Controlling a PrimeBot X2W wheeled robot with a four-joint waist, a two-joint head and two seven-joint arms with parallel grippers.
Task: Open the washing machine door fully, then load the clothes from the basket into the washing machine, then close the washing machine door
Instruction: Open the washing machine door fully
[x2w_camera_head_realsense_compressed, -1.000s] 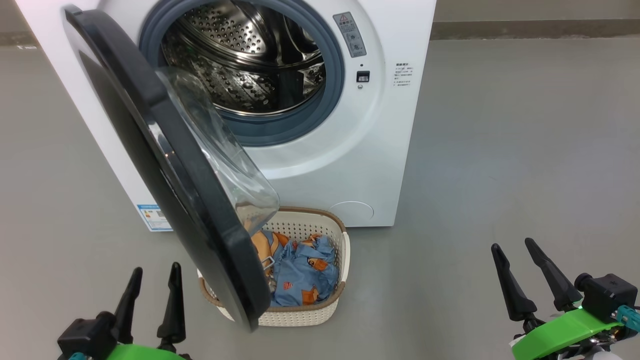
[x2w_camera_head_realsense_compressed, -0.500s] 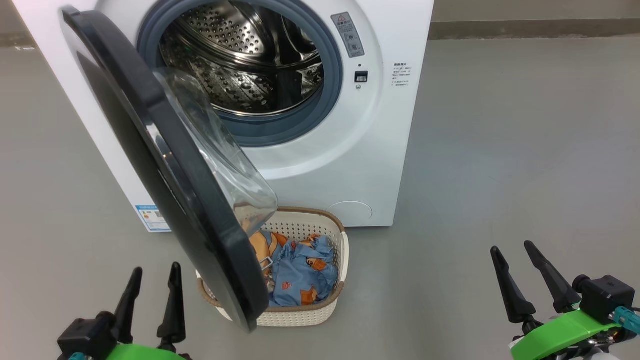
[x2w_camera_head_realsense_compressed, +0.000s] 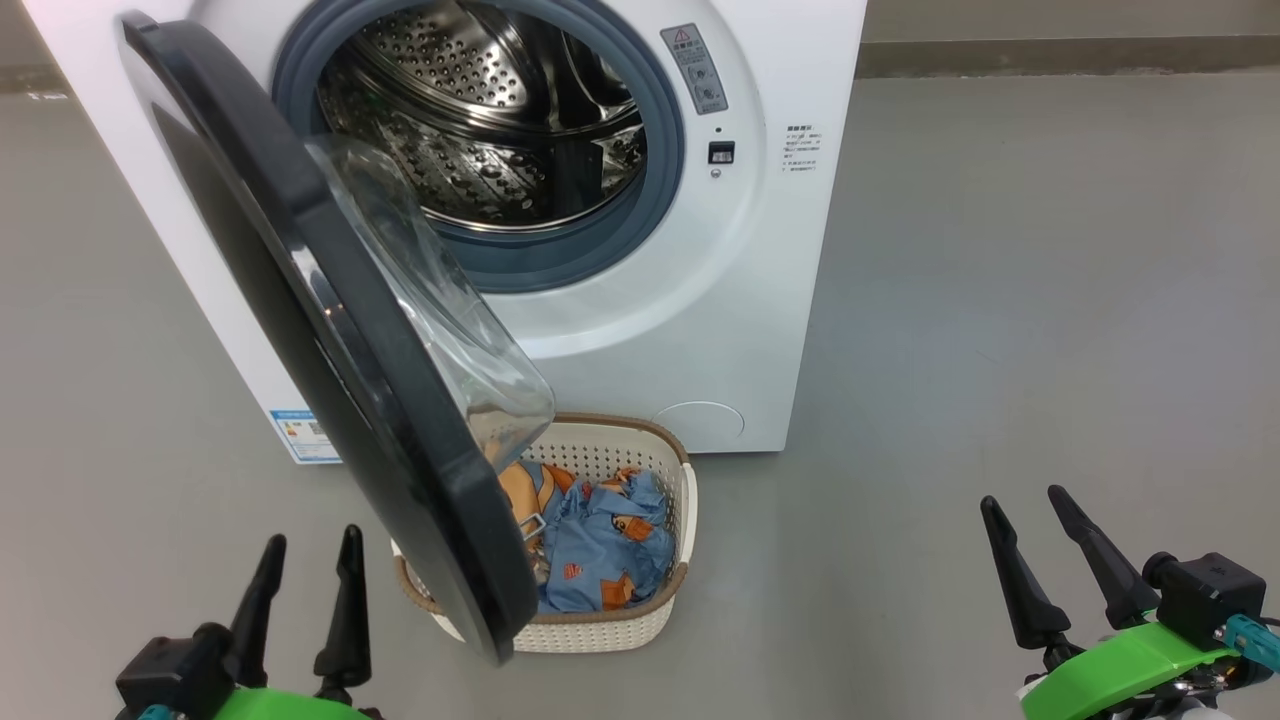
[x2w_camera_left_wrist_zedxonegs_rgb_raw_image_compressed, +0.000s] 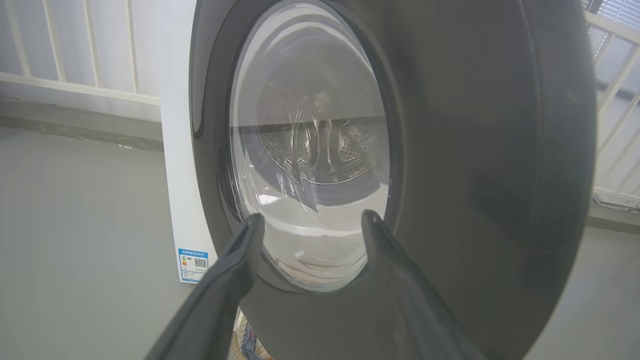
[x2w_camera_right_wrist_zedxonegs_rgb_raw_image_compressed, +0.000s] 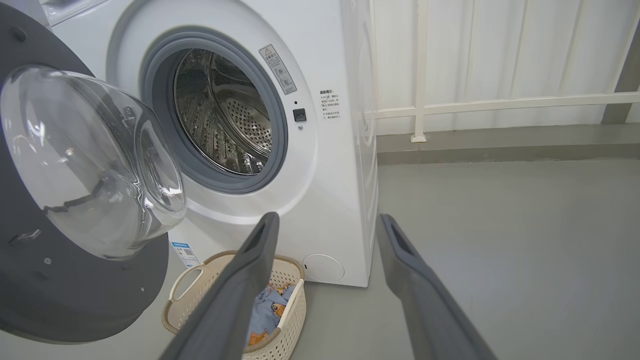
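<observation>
Door (x2w_camera_head_realsense_compressed: 330, 330) stood part open, its lower rim just ahead and to the right of the left pincer (x2w_camera_head_realsense_compressed: 312, 537), which gaped wide and empty, as did the right pincer (x2w_camera_head_realsense_compressed: 1022, 498). Judged stiff, heavy on its hinge, glossy; rim, not glass bulge, looked the place to push. Clothes (x2w_camera_head_realsense_compressed: 600, 550), soft and light, lay in the basket (x2w_camera_head_realsense_compressed: 600, 632) beyond it.

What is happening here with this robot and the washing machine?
A two-armed robot faces the washing machine. Its door stands swung out, covering part of the basket on the floor. The clothes lie in the basket, none loaded yet. The left gripper and right gripper are both open and hold nothing.
</observation>
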